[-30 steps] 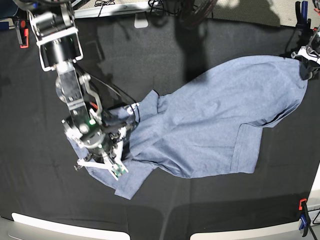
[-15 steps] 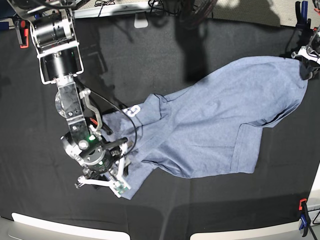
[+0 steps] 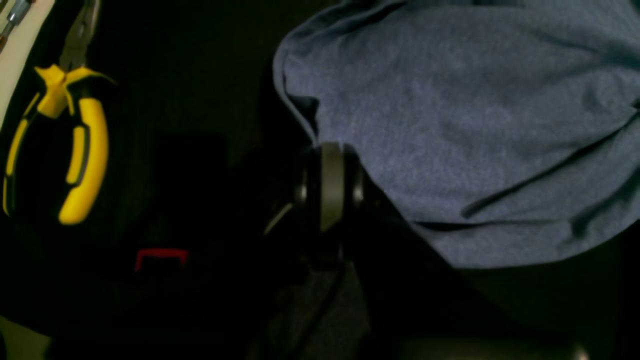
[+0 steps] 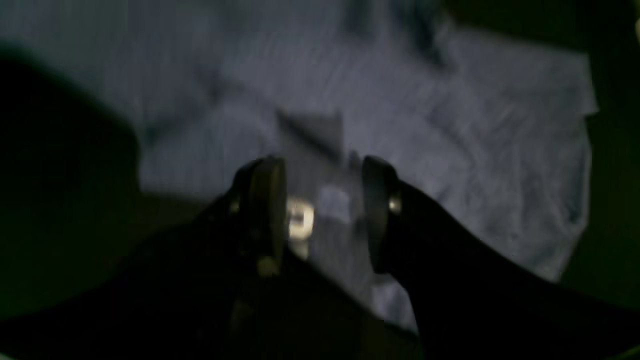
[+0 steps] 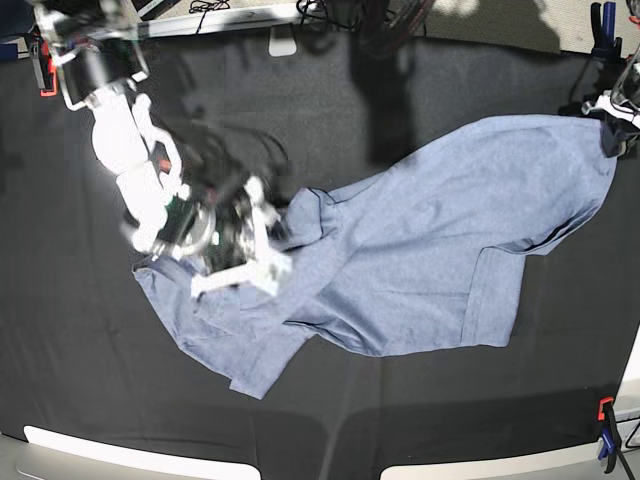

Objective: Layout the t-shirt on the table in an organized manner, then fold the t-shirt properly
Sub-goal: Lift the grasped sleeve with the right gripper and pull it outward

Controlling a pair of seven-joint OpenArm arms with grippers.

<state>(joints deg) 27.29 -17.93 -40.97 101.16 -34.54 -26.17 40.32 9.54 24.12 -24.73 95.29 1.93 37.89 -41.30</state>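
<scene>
A: Looking at the t-shirt (image 5: 420,250) first. Lying rumpled and slanted across the dark surface (image 5: 80,400), stretching from lower left up toward the far right corner in the base view. One sleeve poking out at the bottom left, another fold sticking out lower right. Not flat at all, creases running everywhere.

B: Yep. Checking the right hand (image 4: 320,210) now. Standing clearly apart, fingers (image 4: 267,200) split with a gap between them, hovering over the bunched blue-grey cloth. Nothing pinched in there as far as the wrist view goes, though pretty blurry and dark.

A: Same from the base view, right hand (image 5: 240,262) smeared with motion blur over the shirt's left end, near the collar area.

B: And the left hand (image 3: 327,187)? Sitting pressed together, clamped on the t-shirt edge right at the hem corner.

A: Matching the base view, left hand (image 5: 612,125) barely showing at the far right edge, touching the top right corner of the shirt.

B: Also spotting yellow-handled pliers (image 3: 70,140) well apart from the cloth, near the surface edge in the left wrist view.
</scene>
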